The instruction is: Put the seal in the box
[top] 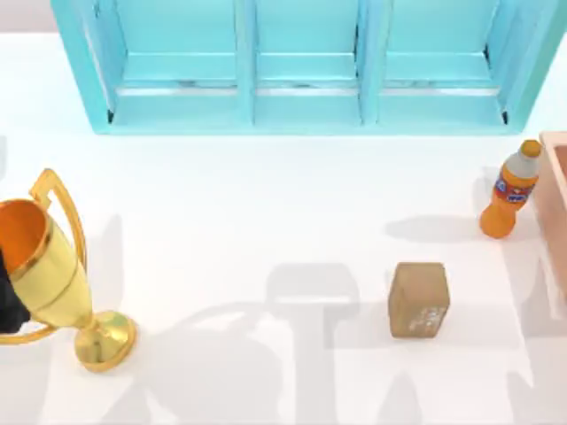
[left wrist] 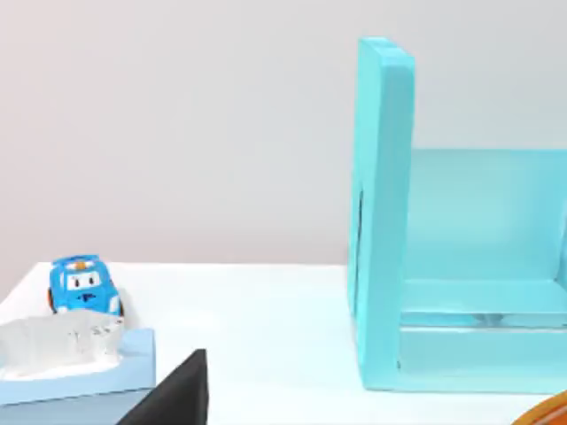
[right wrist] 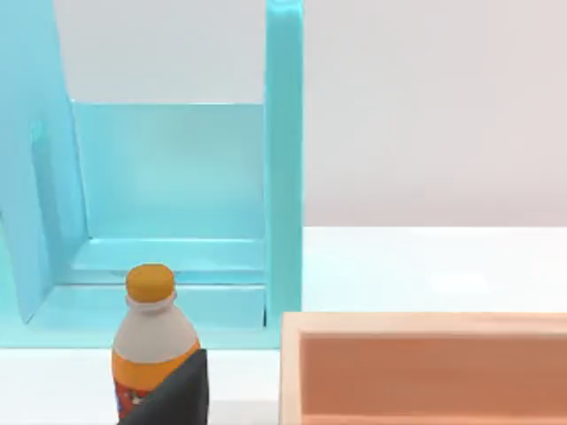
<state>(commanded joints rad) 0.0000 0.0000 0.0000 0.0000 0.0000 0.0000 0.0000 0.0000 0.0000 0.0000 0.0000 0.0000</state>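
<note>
One seal (top: pixel 418 299) is sitting alone on the white surface (top: pixel 239 204), right of centre, leftward of the one salmon box (top: pixel 556 208) at the right edge, so the right arm is likely lying nearer, though whether either pincer is open I cannot tell

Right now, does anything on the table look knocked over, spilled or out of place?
Nothing stands out. The seal sits flat on the table, the orange bottle stands upright with its cap on beside the box, and the gold trophy stands on its base at the left. No spills or damage visible.
</note>
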